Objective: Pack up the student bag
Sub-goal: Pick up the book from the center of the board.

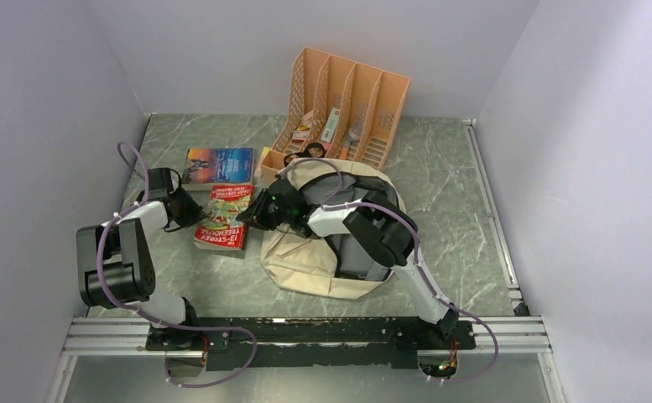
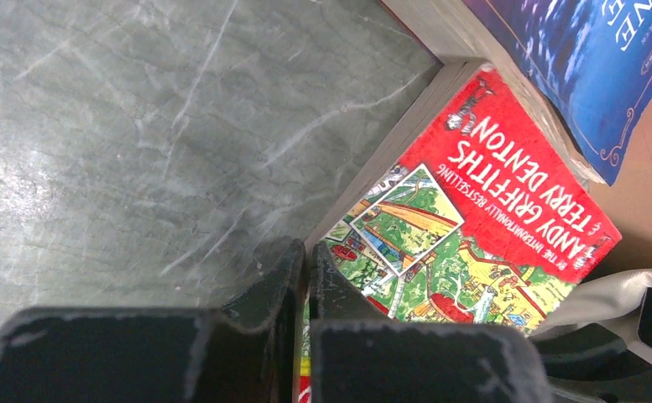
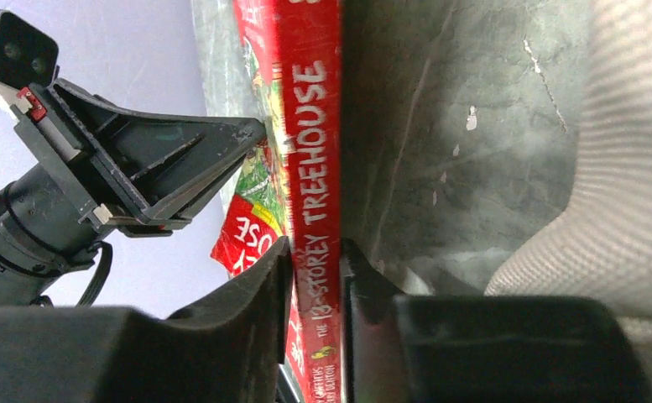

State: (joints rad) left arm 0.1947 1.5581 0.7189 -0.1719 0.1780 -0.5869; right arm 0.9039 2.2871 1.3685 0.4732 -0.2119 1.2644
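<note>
Clamping the right tool (image 3: pixel 315 248) on the spine of the red book (image 3: pixel 314 126), a finger pressed to each side. Resting the left tool (image 2: pixel 305 256), fingers pressed together, at that book's opposite edge. All just left of the student bag (image 1: pixel 301 264), slumped on the desk (image 1: pixel 465 193) beneath the right arm, in front of the orange file organizer (image 1: pixel 347 92).

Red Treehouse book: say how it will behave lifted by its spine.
Likely light: the red book looks a paperback. Pinched at the spine by the right gripper, its pages may droop open. The glossy cover could slip.
</note>
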